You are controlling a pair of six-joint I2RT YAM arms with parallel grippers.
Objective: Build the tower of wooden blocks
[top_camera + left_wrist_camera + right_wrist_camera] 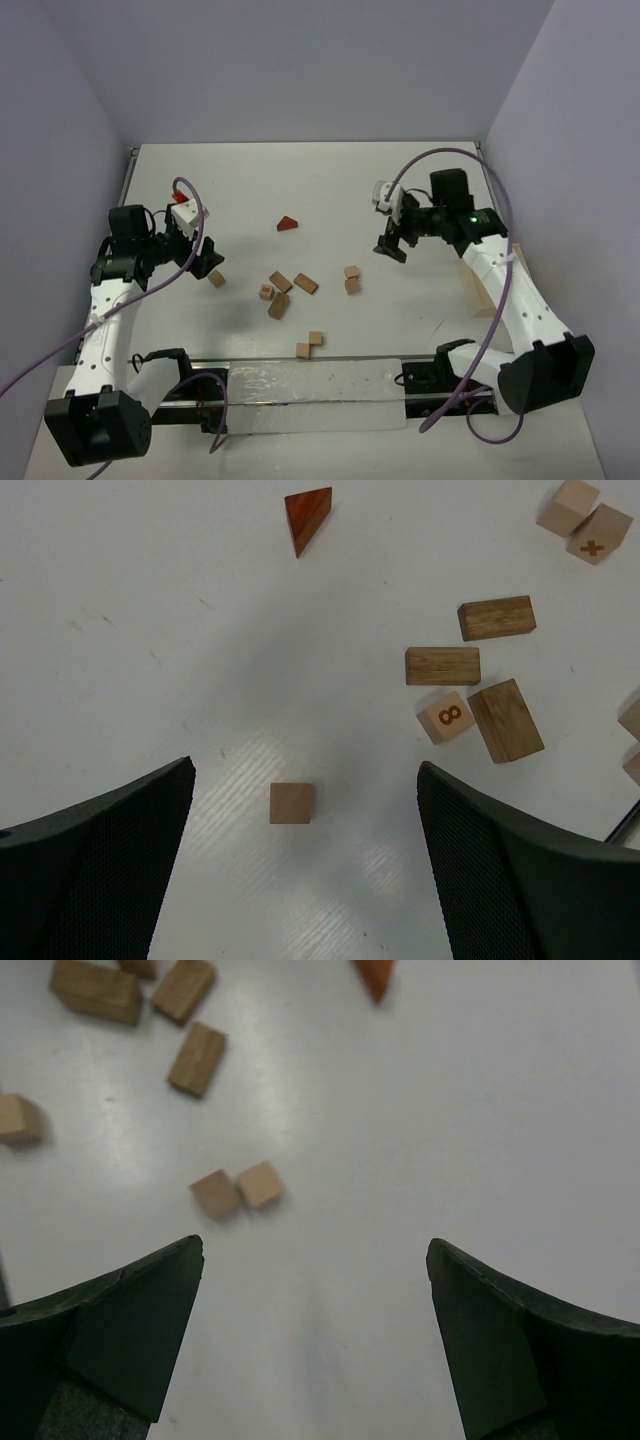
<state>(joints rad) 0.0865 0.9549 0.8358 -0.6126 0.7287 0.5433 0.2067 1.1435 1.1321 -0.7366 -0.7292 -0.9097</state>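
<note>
No wood block tower stands in any view; the blocks lie loose and flat on the white table. A lone tan cube (216, 279) (291, 803) sits on the table below and between the fingers of my left gripper (205, 260) (305, 769), which is open and empty. To its right lie short bricks (442, 665) and a numbered cube (446, 717). A reddish-brown wedge (288, 223) (305, 515) lies farther back. My right gripper (392, 248) (315, 1247) hangs open over bare table, with two cubes (238, 1189) (352, 279) side by side ahead to its left.
Two more cubes (309, 344) lie near the front edge by the arm bases. A pale wooden piece (472, 287) stands at the right behind my right arm. Grey walls close in the table on three sides.
</note>
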